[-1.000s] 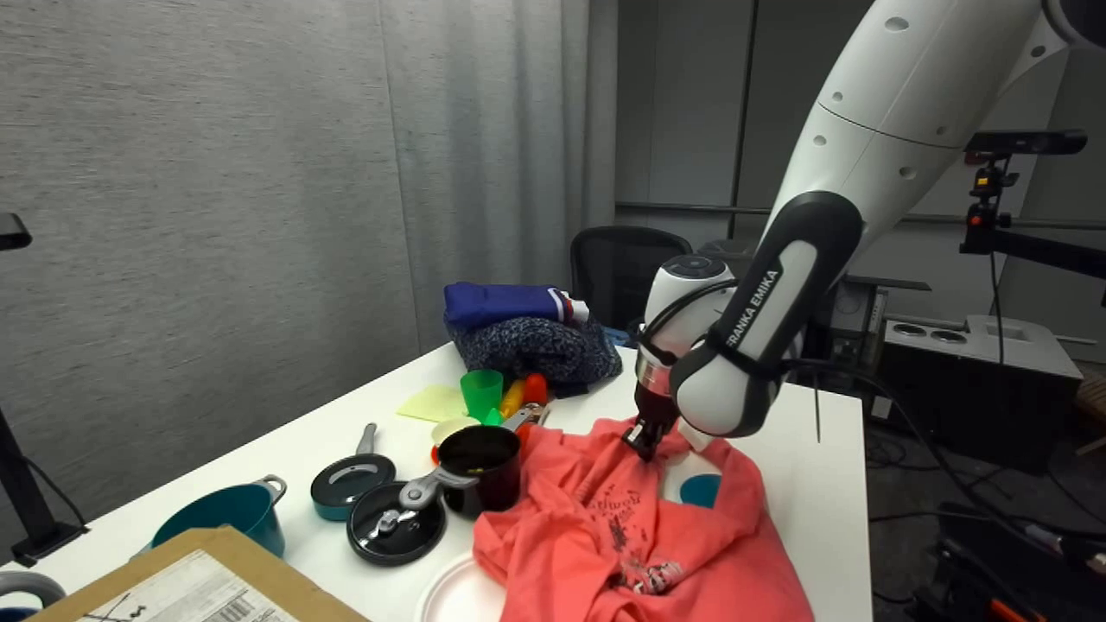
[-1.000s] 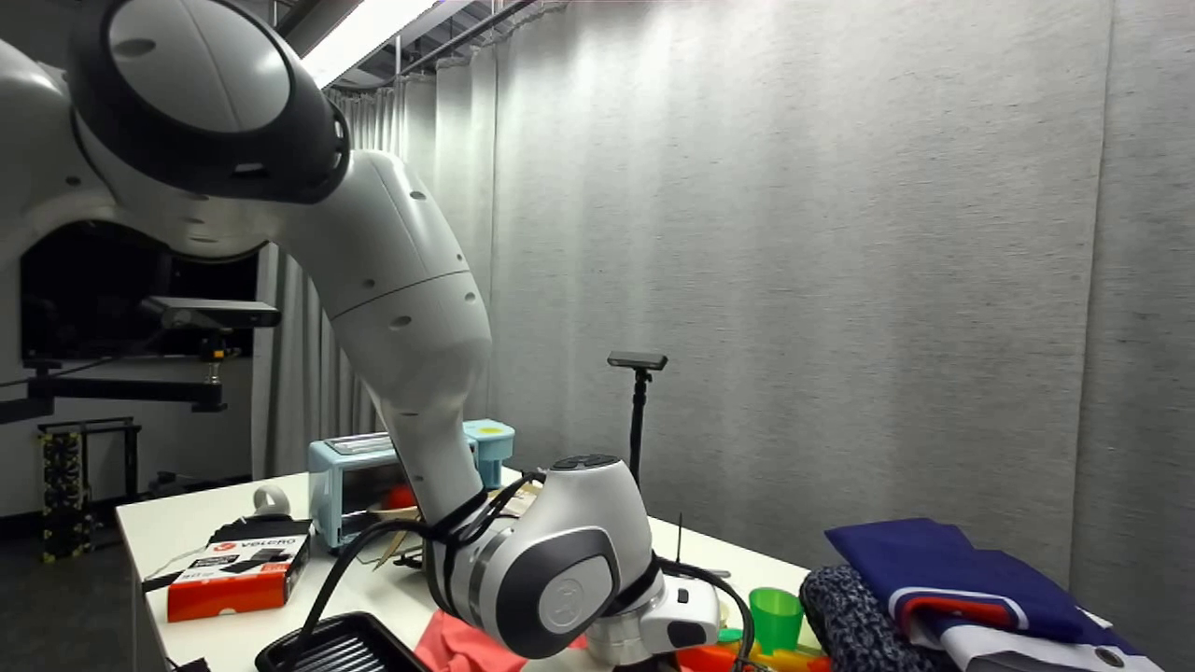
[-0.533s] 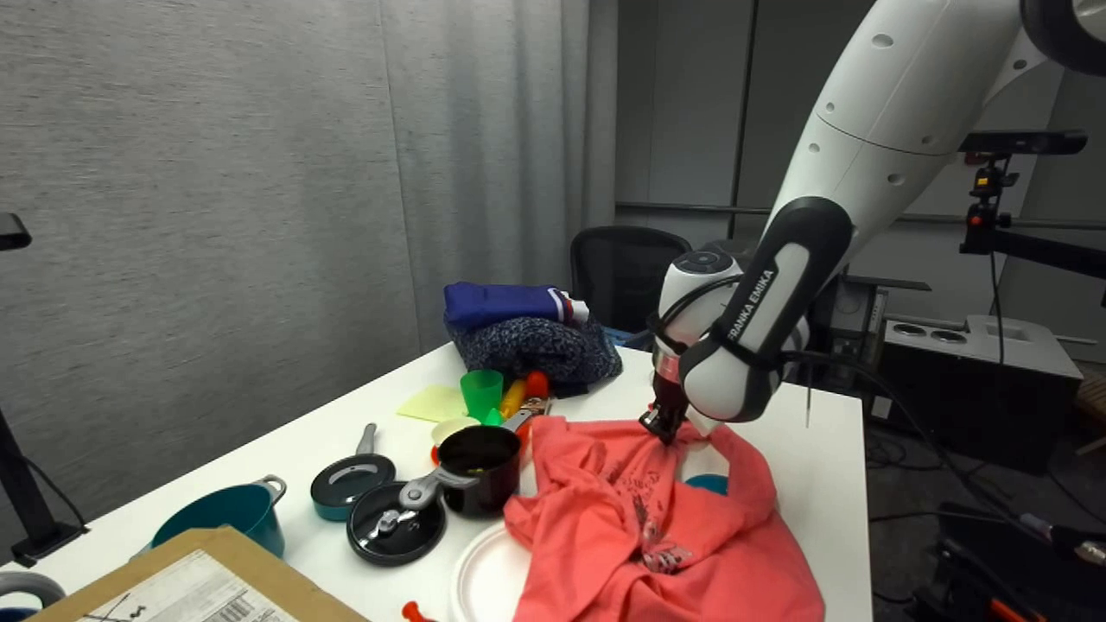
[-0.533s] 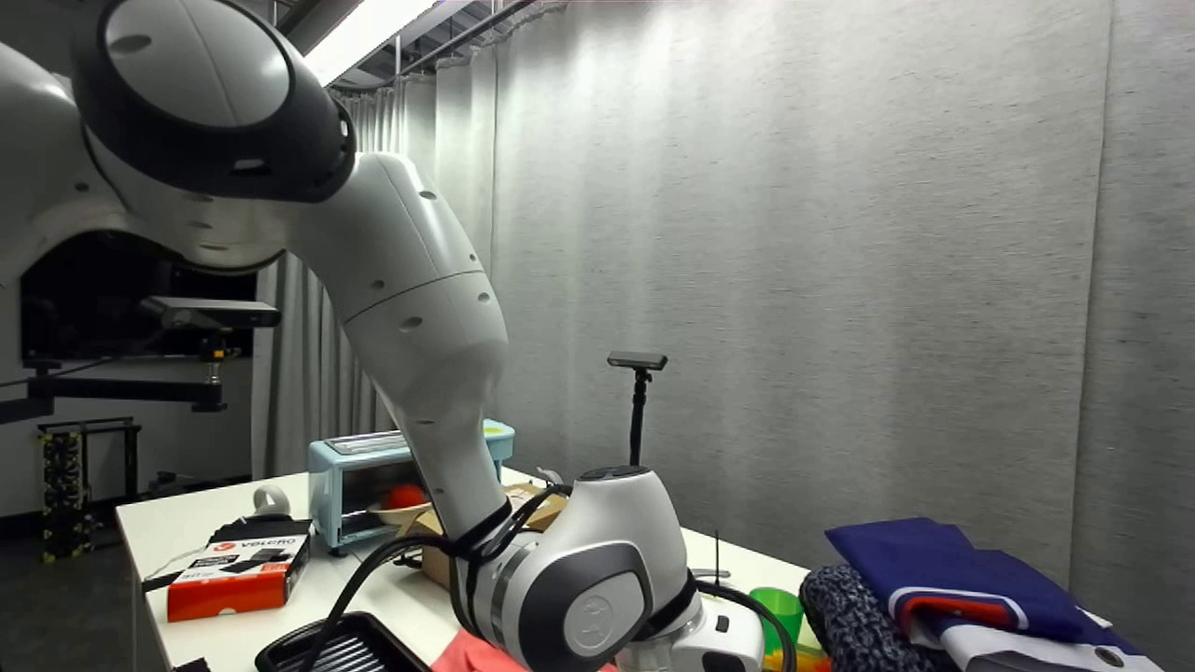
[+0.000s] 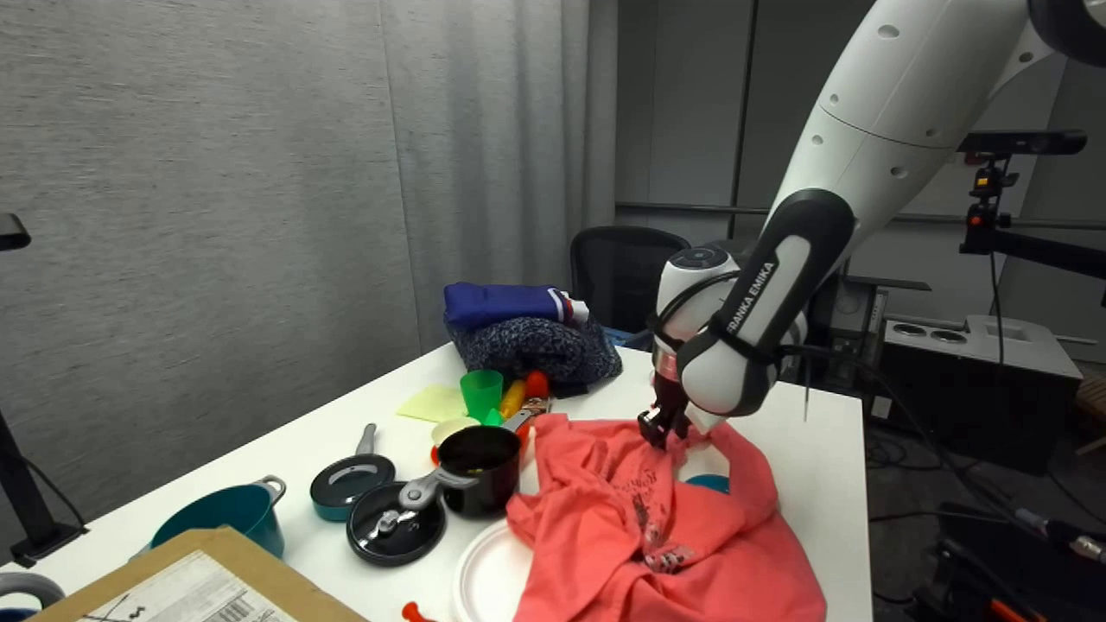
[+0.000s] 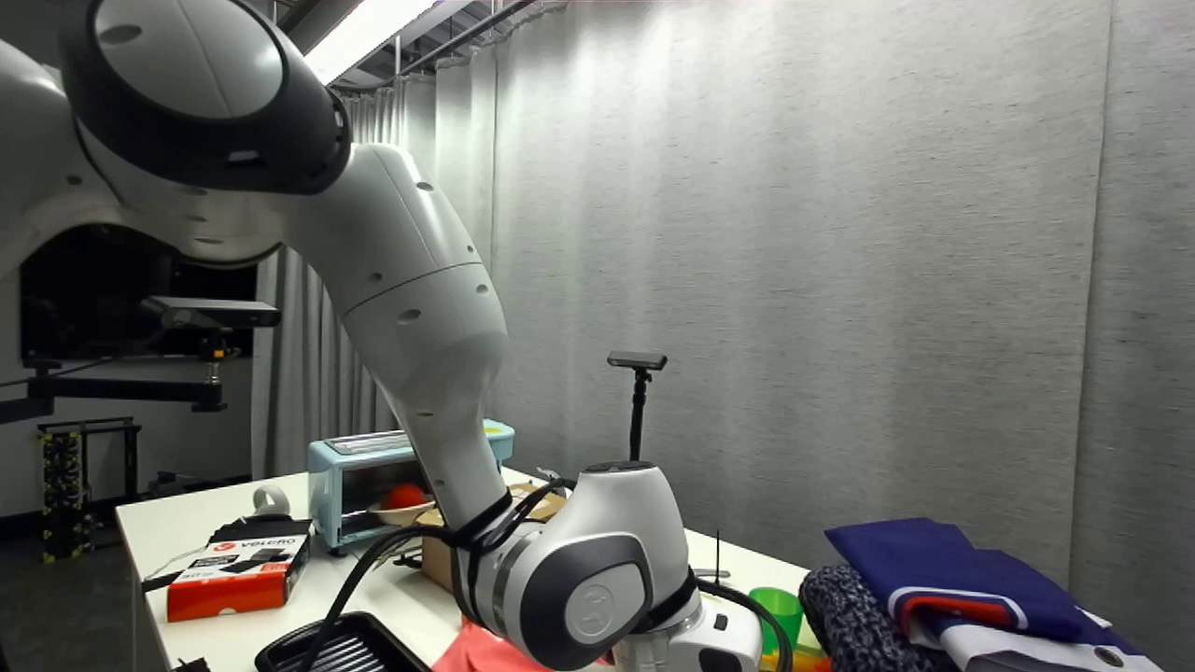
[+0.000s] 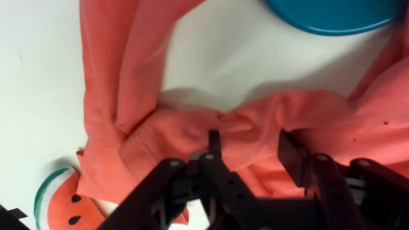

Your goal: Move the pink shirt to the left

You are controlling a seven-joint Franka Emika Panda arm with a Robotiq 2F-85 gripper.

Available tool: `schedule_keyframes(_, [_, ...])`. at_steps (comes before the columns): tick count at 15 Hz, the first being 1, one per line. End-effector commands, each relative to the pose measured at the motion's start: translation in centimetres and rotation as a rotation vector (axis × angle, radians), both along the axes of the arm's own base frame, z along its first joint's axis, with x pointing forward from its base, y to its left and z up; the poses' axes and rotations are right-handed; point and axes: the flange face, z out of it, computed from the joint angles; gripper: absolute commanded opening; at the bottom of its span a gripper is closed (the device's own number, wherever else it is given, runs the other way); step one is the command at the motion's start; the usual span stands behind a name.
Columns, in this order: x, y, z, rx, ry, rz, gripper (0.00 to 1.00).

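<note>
The pink shirt lies rumpled on the white table, its dark print facing up. Only a small patch of the shirt shows in an exterior view, below the arm. My gripper is low at the shirt's far edge. In the wrist view the gripper is open, with a finger on each side of a raised fold of the shirt. The fold lies between the fingers and is not pinched. Whether the fingertips touch the cloth I cannot tell.
A blue round item shows through a gap in the shirt. A white plate lies partly under the shirt. A black pot and a lid stand beside it. A watermelon-patterned item touches the shirt's edge. A black ribbed tray is near the arm.
In an exterior view the gripper and shirt have moved right, uncovering more of the plate and a small red item. In the last half second the fingers seem to have spread; the shirt barely moved.
</note>
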Motion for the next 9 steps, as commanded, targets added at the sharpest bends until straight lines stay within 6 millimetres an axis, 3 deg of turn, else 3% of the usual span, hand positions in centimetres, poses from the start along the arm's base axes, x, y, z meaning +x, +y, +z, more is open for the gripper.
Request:
schedule_keyframes(1, [-1.4,1.5,2.9,0.033,0.046,0.065,0.82])
schedule_keyframes(3, [-2.2,1.7,4.4,0.035,0.062,0.114,0.98])
schedule_keyframes(4, [-2.7,1.8,5.0,0.033,0.076,0.142,1.0])
schedule_keyframes(9, [-6.1,0.2,6.8,0.026,0.209,0.259,1.0])
